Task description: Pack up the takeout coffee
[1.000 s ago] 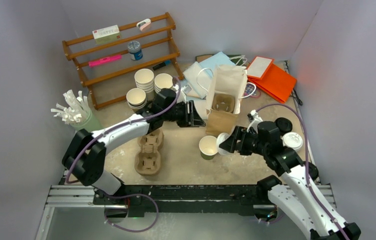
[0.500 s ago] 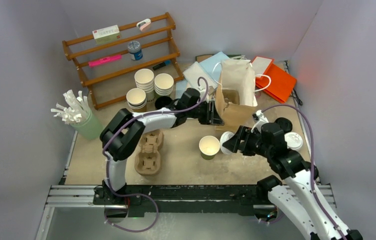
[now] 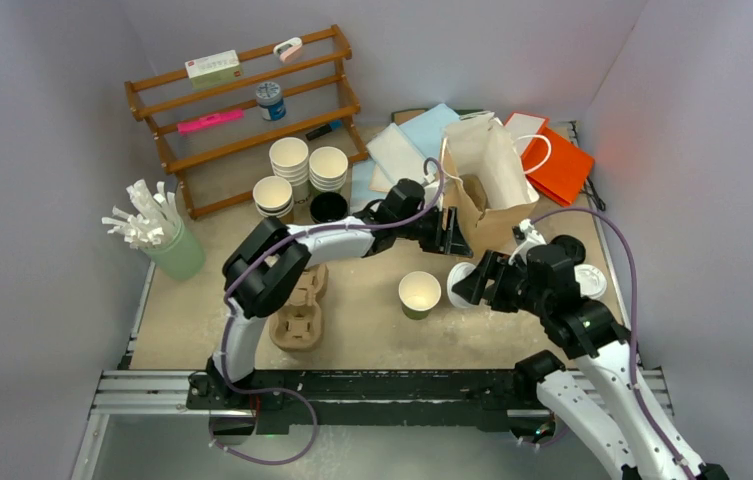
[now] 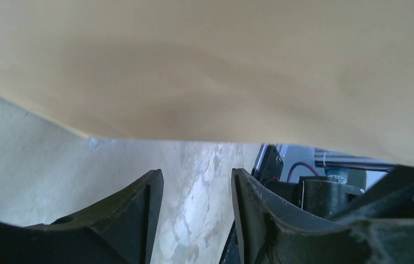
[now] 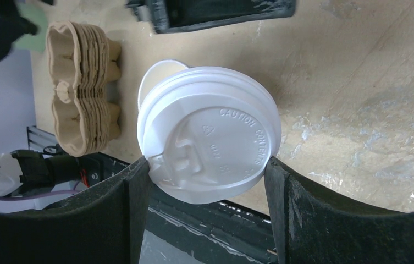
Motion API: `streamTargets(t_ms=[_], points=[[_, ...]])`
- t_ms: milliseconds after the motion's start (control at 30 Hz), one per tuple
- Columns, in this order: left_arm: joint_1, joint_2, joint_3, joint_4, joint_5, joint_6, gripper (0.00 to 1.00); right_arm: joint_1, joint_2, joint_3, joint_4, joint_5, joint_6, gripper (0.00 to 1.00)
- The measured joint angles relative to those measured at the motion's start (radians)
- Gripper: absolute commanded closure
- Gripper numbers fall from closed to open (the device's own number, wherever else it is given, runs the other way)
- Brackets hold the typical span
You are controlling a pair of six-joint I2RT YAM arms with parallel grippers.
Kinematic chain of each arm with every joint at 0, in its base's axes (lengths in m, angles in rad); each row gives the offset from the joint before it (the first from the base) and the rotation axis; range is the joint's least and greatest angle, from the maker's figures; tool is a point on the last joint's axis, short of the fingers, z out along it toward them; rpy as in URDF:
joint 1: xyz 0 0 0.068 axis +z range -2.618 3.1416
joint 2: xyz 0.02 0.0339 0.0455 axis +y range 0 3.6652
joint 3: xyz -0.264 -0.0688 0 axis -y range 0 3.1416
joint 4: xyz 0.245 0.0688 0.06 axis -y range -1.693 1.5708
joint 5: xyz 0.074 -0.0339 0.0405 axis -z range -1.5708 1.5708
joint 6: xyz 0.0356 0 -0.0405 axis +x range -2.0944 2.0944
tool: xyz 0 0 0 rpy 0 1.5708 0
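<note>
Right gripper (image 5: 207, 164) pinches the lid (image 5: 210, 137) just beside the cup (image 3: 419, 293), so square it over the rim before pressing; left gripper (image 4: 196, 176) is spread.

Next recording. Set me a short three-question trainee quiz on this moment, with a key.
1. True or false: the green cup beside the right claw has its lid on.
2. What does the right claw grip? A) white lid B) straw C) pulp tray
3. Fill in: the left claw is open, right by the paper ___.
Key: 1 false; 2 A; 3 bag.
</note>
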Motion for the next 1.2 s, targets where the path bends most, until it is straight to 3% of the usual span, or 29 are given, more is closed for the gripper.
streamTargets(t_ms=[200,400,567,800,1033,1200], points=[[0.027,-0.208,-0.087,-0.186,-0.058,0.119,0.45,0.0,0.044,0.008,-0.004,-0.003,0.0,0.34],[0.091,-0.524,-0.2,-0.32,-0.087,0.154,0.45,0.001,0.092,0.061,-0.016,-0.004,-0.004,0.34],[0.151,-0.671,-0.278,-0.385,-0.105,0.155,0.46,0.005,0.115,0.066,-0.004,-0.005,-0.003,0.34],[0.195,-0.715,-0.38,-0.468,-0.112,0.155,0.47,0.102,0.192,0.07,0.061,0.019,-0.004,0.33],[0.196,-0.715,-0.429,-0.492,-0.092,0.172,0.48,0.409,0.367,0.169,0.093,0.201,0.001,0.34],[0.188,-0.714,-0.457,-0.505,-0.086,0.19,0.48,0.475,0.431,0.25,0.057,0.33,0.004,0.34]])
